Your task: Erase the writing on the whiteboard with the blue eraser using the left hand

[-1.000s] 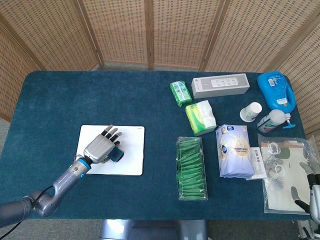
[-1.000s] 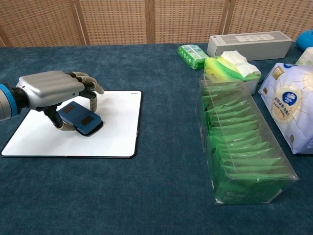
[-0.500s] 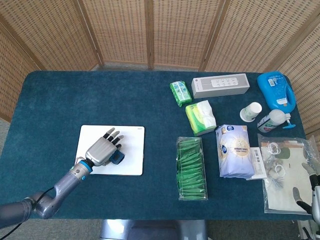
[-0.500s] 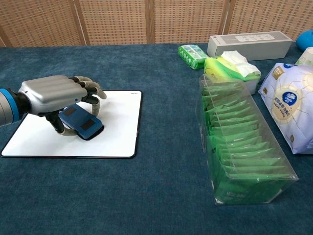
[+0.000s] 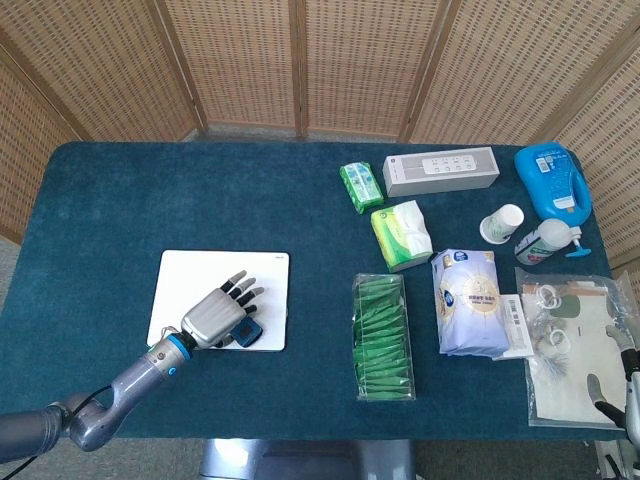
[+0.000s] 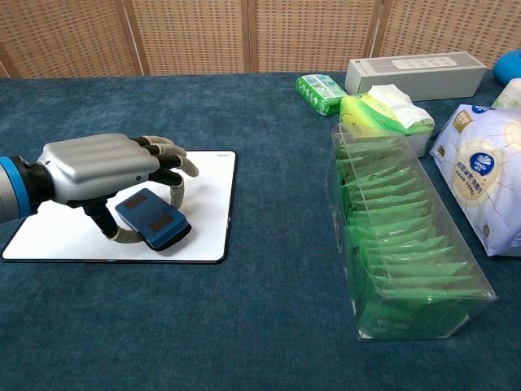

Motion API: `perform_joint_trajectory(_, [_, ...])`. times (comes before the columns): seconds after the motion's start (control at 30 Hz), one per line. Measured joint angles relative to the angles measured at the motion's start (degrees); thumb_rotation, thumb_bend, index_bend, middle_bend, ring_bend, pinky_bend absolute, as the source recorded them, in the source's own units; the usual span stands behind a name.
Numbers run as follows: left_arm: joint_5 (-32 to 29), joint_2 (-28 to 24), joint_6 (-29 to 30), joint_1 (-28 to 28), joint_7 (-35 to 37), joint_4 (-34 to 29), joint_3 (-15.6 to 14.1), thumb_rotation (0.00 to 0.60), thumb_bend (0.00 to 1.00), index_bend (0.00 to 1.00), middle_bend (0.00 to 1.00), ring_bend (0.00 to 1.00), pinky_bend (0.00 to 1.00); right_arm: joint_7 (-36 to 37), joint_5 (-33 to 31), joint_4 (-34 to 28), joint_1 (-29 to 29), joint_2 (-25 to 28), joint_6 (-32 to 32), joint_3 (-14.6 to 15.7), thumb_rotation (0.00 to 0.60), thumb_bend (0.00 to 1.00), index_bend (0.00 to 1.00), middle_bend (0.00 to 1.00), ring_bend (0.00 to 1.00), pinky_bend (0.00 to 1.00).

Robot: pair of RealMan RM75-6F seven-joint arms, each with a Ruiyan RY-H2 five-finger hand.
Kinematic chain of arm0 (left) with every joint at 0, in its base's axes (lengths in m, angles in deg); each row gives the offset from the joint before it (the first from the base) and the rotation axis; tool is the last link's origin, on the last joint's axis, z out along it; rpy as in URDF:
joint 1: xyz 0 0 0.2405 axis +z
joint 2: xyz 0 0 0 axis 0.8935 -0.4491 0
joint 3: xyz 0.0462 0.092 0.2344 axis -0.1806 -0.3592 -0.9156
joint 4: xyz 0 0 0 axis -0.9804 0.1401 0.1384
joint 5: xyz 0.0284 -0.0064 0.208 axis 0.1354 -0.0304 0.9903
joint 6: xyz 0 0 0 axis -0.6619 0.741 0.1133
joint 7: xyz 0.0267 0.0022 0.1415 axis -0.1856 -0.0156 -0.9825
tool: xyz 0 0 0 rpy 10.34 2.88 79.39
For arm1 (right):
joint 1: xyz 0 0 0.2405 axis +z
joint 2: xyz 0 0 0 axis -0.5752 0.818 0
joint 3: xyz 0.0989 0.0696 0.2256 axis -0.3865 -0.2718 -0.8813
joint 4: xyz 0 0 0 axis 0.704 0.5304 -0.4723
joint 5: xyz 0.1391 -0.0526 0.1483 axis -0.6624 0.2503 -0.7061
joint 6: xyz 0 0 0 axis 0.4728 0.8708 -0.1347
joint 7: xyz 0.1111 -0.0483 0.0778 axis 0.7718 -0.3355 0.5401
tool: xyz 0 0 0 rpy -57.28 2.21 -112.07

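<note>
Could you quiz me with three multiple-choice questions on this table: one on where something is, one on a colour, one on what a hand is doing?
1. Where does the whiteboard lie?
A. left part of the table
B. far right corner
C. on the grey box

2. What colour is the eraser?
A. red
B. blue
C. yellow

3. What is the left hand doing?
A. hanging free above the table
B. holding the eraser on the board
C. gripping the paper cup

Answers: 1 A, the head view shows it left; 2 B, plainly blue; 3 B, the fingers bracket the eraser.
</note>
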Motion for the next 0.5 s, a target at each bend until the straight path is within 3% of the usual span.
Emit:
perform_joint_trajectory(0.27, [6.06, -4.36, 6.94, 1.29, 3.16, -6.82, -0.53, 0.600, 0.31, 0.69, 0.16, 0.00, 0.00, 0.18, 0.02, 0.26, 0.23, -0.28, -0.36, -0.14, 0.600, 0.35, 0.17, 0.11, 0.00, 0.06])
perform_joint_trajectory(0.5, [6.66, -9.89, 11.70, 4.50, 3.99, -9.77, -1.01, 0.600, 0.31, 0.69, 0.16, 0.00, 0.00, 0.03, 0.23, 0.47, 0.93, -0.73, -1.50, -0.12, 0.600, 0.35, 0.17, 0.11, 0.00, 0.06])
